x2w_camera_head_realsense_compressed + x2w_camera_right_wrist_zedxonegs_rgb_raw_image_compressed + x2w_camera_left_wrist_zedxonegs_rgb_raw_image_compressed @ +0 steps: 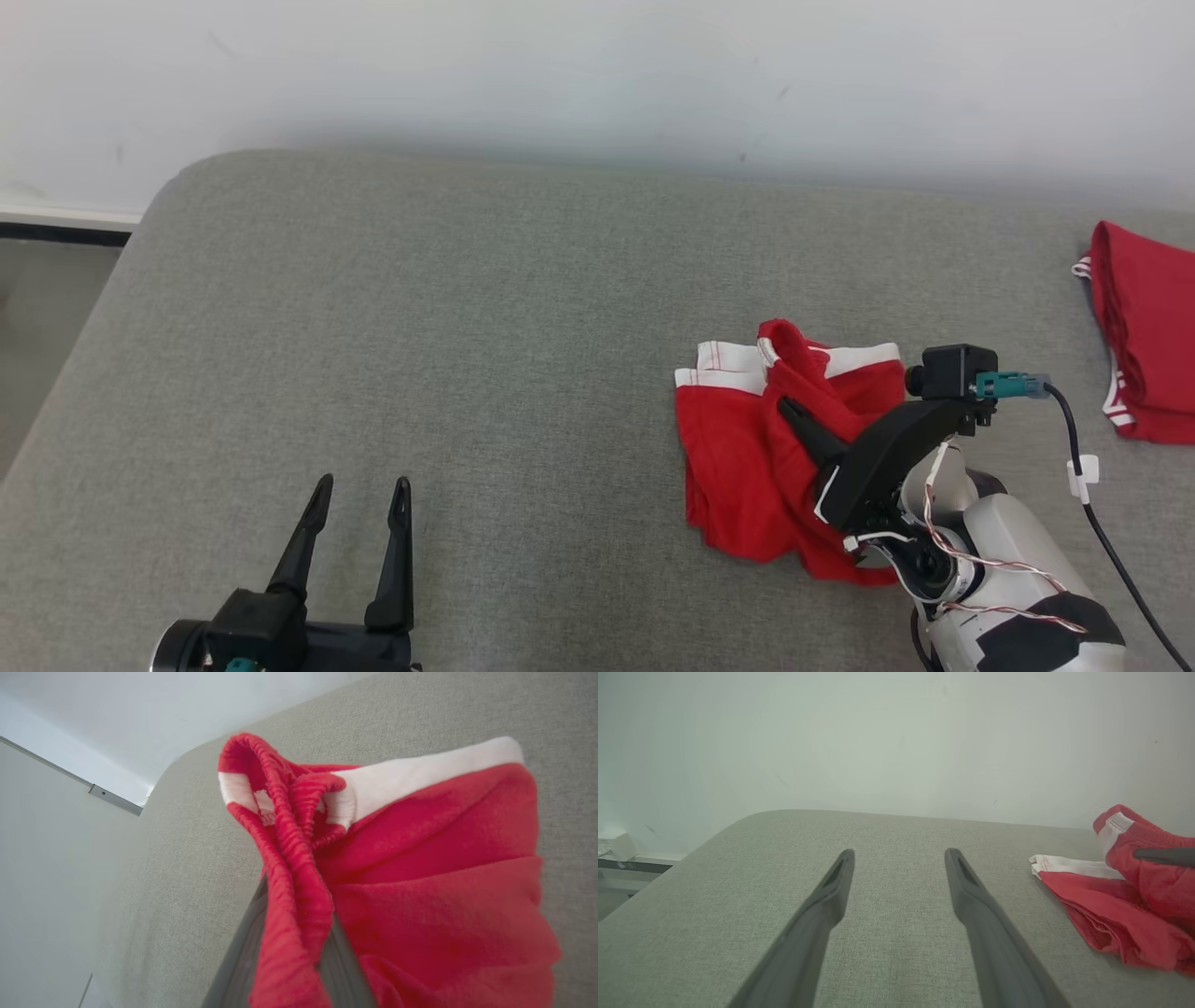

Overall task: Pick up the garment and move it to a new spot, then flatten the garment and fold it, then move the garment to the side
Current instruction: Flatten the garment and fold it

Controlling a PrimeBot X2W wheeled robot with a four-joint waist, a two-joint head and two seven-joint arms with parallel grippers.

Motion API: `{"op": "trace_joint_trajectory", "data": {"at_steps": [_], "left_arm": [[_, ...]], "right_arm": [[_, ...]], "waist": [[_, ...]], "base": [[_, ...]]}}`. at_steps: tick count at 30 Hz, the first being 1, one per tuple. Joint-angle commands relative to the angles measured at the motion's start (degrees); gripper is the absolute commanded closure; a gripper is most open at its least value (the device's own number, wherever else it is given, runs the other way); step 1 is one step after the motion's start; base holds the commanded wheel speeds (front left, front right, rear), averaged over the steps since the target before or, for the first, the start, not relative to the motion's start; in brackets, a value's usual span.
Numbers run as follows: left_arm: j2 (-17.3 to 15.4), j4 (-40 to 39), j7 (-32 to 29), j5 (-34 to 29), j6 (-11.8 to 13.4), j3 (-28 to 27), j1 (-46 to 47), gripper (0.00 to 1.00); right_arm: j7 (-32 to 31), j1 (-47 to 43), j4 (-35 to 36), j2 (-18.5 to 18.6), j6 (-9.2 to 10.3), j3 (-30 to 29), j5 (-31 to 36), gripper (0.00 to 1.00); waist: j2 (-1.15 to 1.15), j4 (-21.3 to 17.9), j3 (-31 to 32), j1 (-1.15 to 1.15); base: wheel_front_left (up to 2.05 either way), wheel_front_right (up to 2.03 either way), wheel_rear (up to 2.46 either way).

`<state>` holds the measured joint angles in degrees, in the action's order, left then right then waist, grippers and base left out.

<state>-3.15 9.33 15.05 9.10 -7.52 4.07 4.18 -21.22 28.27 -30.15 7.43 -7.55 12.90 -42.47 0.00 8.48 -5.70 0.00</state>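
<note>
The garment (738, 467) is a crumpled pair of red shorts with white trim, lying right of centre on the grey cushion (467, 327). My right gripper (794, 411) is shut on a raised fold of it near the waistband. In the right wrist view the red cloth (420, 882) bunches between the dark fingers (243, 961) and hides their tips. My left gripper (362, 485) stands open over bare cushion at the lower left, well apart from the shorts. The left wrist view has its two fingers spread (900, 854), with the garment (1111, 914) off to the right.
A second red garment (1148, 336) with white trim lies at the cushion's far right edge. A white wall (597, 75) runs behind. The cushion's rounded left edge drops to the floor (47, 327). A black cable (1092, 504) trails from the right wrist.
</note>
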Motion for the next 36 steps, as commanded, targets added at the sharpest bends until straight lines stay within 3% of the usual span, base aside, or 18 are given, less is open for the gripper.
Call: {"op": "trace_joint_trajectory", "data": {"at_steps": [1,4,5,6,7,16,24,36], "left_arm": [[0.18,0.1,0.15,0.17,0.08,0.16,0.68,0.0],[0.26,0.14,0.15,0.28,0.08,0.25,0.79,0.0],[0.27,0.14,0.15,0.33,0.08,0.21,0.81,0.0],[0.28,0.15,0.15,0.37,0.08,0.19,0.86,0.0],[0.28,0.17,0.15,0.38,0.08,0.11,0.91,0.0],[0.3,-0.22,0.15,0.46,0.11,-1.59,-0.27,0.0],[0.3,-1.19,0.15,-1.05,0.1,-3.73,-1.48,0.0],[-0.57,-2.34,0.15,-2.01,0.08,-7.16,-3.07,0.0]], "right_arm": [[0.65,0.61,-0.91,-0.59,0.12,-0.53,1.35,1.0],[1.68,1.16,-2.79,-1.57,0.12,-1.35,3.71,1.0],[2.18,1.32,-2.82,-1.82,0.12,-1.1,4.41,0.53],[2.91,1.48,-2.62,-1.94,0.12,-0.63,5.24,0.12],[3.6,1.46,-2.46,-1.97,0.12,-0.33,5.64,0.0],[12.64,-0.29,2.37,1.62,0.12,4.46,7.39,0.0],[25.28,-3.71,8.26,5.63,0.12,5.18,9.47,0.0],[35.26,-10.13,12.68,6.19,0.12,2.3,14.54,0.0]], "waist": [[0.0,0.91,-0.49,0.0],[0.0,1.47,-0.8,0.0],[0.0,1.59,-0.91,0.0],[0.0,1.68,-1.01,0.0],[0.0,1.73,-1.07,0.0],[0.0,-0.2,0.11,0.0],[0.0,-3.79,1.36,0.0],[0.0,-9.65,2.27,0.0]], "base": [[0.0,0.0,0.0],[0.0,0.0,0.0],[0.0,0.0,0.0],[0.0,0.0,0.0],[0.0,0.0,0.0],[0.0,0.0,0.0],[0.0,0.0,0.0],[0.0,0.0,0.0]]}}
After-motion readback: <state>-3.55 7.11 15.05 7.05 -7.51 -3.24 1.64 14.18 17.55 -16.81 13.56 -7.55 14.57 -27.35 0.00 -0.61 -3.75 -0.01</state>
